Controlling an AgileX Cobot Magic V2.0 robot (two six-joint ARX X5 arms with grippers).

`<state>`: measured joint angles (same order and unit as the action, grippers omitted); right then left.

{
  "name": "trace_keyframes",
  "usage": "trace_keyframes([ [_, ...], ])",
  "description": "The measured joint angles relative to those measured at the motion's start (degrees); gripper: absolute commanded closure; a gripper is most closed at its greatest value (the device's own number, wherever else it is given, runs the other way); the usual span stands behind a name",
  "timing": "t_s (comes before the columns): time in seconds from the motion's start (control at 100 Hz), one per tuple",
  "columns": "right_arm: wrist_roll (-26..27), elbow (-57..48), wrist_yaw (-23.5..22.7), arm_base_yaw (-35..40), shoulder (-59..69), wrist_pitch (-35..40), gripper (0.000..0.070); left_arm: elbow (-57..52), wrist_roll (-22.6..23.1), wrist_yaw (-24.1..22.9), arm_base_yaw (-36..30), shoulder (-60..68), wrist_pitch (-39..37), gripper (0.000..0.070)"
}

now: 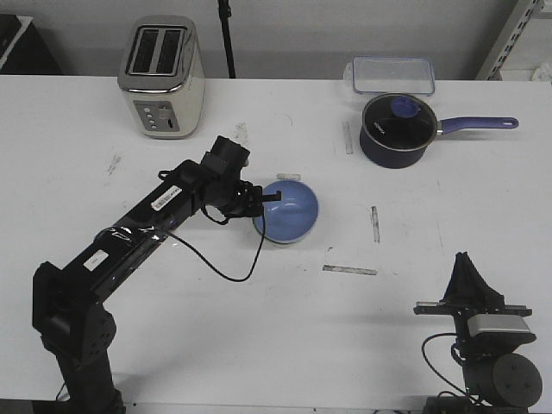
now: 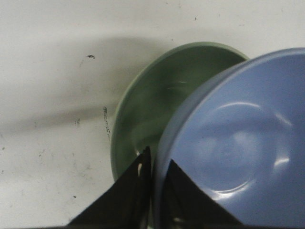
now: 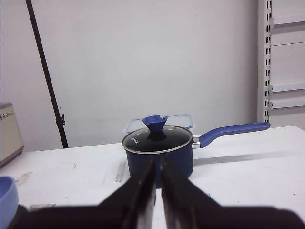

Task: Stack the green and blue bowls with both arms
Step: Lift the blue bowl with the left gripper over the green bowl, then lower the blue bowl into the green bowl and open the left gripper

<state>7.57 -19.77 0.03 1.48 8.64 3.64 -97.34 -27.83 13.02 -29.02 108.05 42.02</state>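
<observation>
I am holding the blue bowl [image 2: 238,138] by its rim in my left claw [image 2: 155,191], jaws pinched on the wall. The wrist view is showing the green bowl [image 2: 147,109] directly beneath, so the blue bowl is nearly centred over it; I judge it ready for release. My right claw [image 3: 158,191] is resting near the bench [image 1: 259,345] edge, nearly closed, holding nothing.
</observation>
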Motion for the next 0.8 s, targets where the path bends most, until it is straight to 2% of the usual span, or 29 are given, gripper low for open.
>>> trace_keyframes([
  [0.06,0.0,0.0,0.0,0.0,0.0,0.0,0.0689,0.0,0.0,0.0,0.0,0.0,0.0,0.0676],
  [0.2,0.0,0.0,0.0,0.0,0.0,0.02,0.0689,0.0,0.0,0.0,0.02,0.0,0.09,0.0569],
  [0.36,0.0,0.0,0.0,0.0,0.0,0.02,0.0689,0.0,0.04,0.0,0.02,0.0,-0.04,0.0555],
  [0.48,0.0,0.0,0.0,0.0,0.0,0.02,0.0689,0.0,0.04,0.0,0.02,0.0,-0.02,0.0445],
  [0.8,0.0,0.0,0.0,0.0,0.0,0.02,0.0689,0.0,0.17,0.02,1.07,-4.04,0.0,0.0444],
])
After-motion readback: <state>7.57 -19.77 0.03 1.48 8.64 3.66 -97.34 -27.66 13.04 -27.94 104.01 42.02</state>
